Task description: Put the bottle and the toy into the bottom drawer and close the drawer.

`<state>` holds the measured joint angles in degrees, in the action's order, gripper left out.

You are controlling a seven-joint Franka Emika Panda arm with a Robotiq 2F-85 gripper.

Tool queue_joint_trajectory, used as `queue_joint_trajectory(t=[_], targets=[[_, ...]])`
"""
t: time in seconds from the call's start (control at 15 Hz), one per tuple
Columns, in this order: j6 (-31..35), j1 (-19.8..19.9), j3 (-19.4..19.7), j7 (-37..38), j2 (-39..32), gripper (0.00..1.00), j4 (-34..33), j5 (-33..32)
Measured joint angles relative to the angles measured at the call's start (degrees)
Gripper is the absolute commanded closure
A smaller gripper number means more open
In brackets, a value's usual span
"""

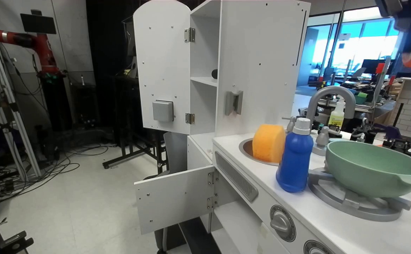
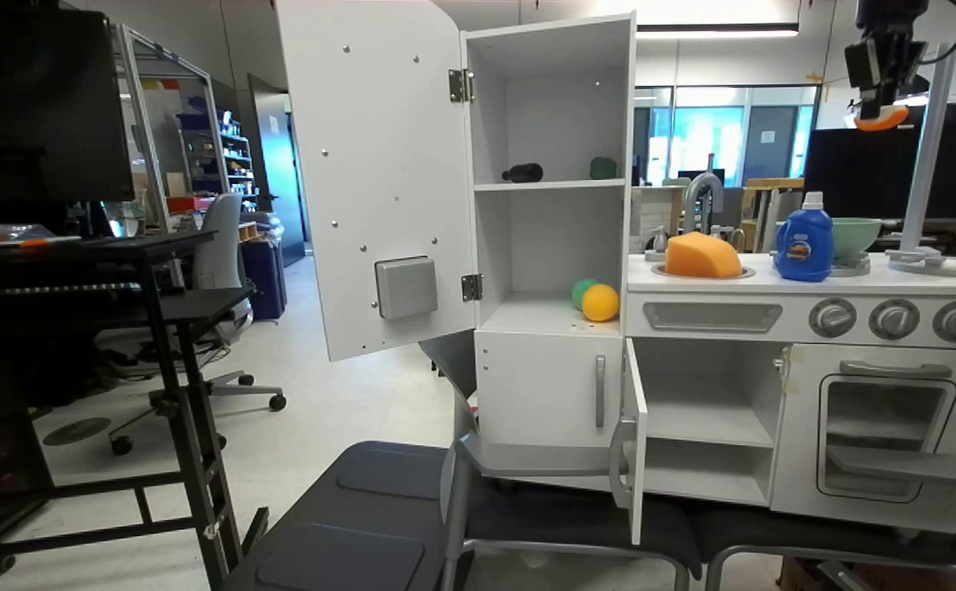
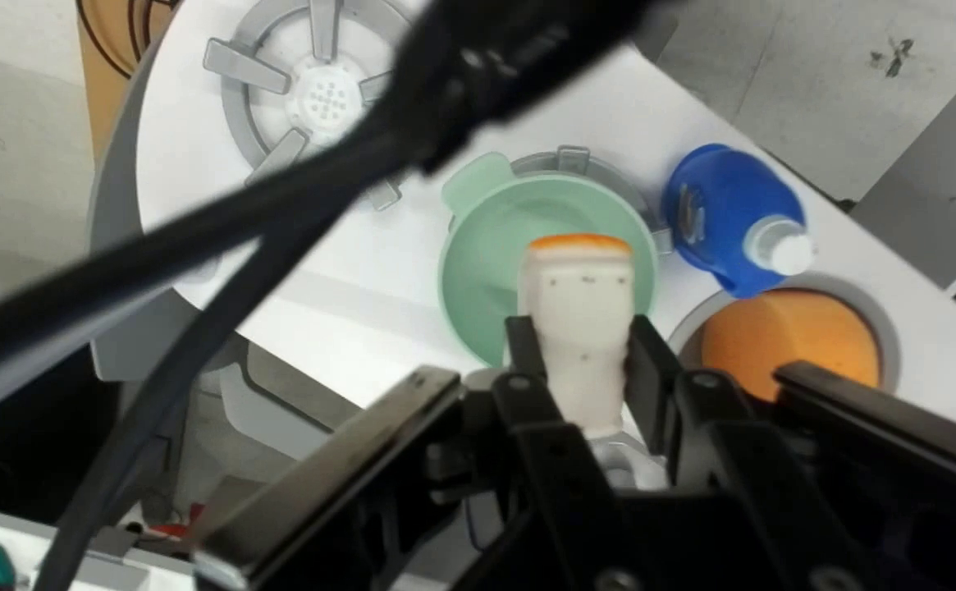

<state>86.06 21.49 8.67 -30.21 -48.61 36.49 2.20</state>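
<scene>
Shut on a white toy with an orange edge (image 3: pixel 580 287), my gripper (image 3: pixel 578 338) holds it up in the air. Seen from the wrist, the toy overlaps the green bowl. In an exterior view the toy (image 2: pixel 881 121) hangs well above the counter, at upper right. The blue bottle (image 1: pixel 294 162) with its white cap stands upright at the counter's front, between sink and bowl. In the wrist view the bottle (image 3: pixel 724 205) is to the right of the toy, apart from the fingers. No bottom drawer can be made out; it is hidden or out of view.
A green bowl (image 1: pixel 374 169) rests on a burner. The sink holds a big orange block (image 2: pixel 701 256), with a grey faucet (image 1: pixel 332 91) behind. The lower cupboard door (image 2: pixel 636 443) and tall upper door (image 2: pixel 379 197) stand open. A yellow ball (image 2: pixel 601 302) sits on a shelf.
</scene>
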Motion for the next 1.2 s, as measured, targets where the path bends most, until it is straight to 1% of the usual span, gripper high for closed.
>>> queue_joint_trajectory(t=[0.13, 0.27, 0.47, 0.67, 0.8, 0.93, 1.07, 1.2], targets=[[-2.2, -1.6, -0.5, -4.6, 3.5, 0.93, 2.0, 0.0], [-3.1, -3.9, -0.8, -8.6, 6.5, 0.93, 5.3, -0.2], [-3.3, -8.1, -1.3, -13.7, 10.8, 0.93, 12.5, -1.7], [-3.2, -12.3, -1.7, -17.8, 15.2, 0.93, 21.1, -4.8], [-2.7, -15.0, -2.0, -18.7, 18.1, 0.93, 26.8, -6.8], [-0.9, -17.6, -2.2, -18.6, 20.8, 0.93, 32.7, -8.2], [2.7, -20.1, -2.5, -17.5, 23.4, 0.93, 39.0, -9.0], [6.9, -21.4, -4.5, -15.0, 25.7, 0.93, 45.3, -10.5]])
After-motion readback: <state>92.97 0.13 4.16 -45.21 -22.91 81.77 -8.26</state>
